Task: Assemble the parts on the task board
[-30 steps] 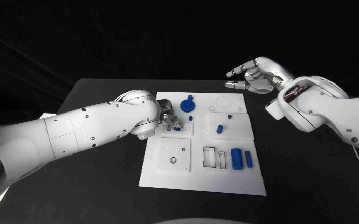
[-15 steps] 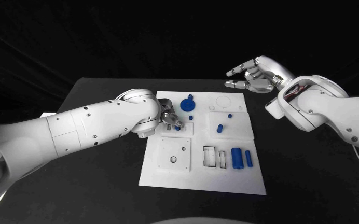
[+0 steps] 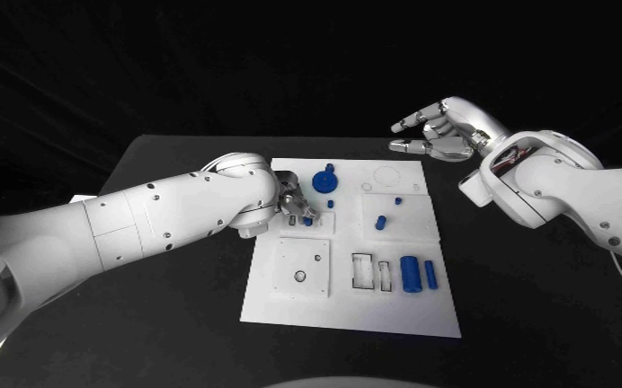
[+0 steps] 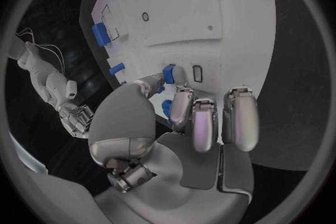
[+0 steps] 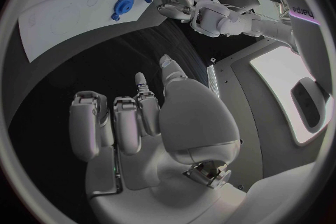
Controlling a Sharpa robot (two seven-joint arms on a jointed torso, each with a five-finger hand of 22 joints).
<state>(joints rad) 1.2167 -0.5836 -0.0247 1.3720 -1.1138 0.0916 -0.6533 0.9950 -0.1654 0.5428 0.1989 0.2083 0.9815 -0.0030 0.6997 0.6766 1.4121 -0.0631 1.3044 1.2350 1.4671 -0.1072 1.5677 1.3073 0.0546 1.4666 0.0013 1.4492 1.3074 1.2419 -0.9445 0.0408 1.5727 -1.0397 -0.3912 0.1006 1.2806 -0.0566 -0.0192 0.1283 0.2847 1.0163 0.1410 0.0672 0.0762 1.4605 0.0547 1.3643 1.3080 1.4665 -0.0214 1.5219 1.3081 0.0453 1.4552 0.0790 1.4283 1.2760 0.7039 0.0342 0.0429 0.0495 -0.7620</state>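
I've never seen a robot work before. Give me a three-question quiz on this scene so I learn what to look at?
1. True or false: the right robot hand rests on the white board.
2. The left robot hand pinches: A) a small blue piece, B) a screwdriver, C) nothing?
3. Fill in: the round blue gear lies near the board's ____ edge, far or near?

Key: 1 false, it hangs above the black table beyond the board's far corner, holding nothing. 2 A. 3 far.

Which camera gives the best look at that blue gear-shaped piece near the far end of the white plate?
The head view: the blue gear-shaped piece lies unobstructed on the task board, seen from above. The right wrist view shows it larger but bent toward the rim. In the left wrist view I cannot pick it out.
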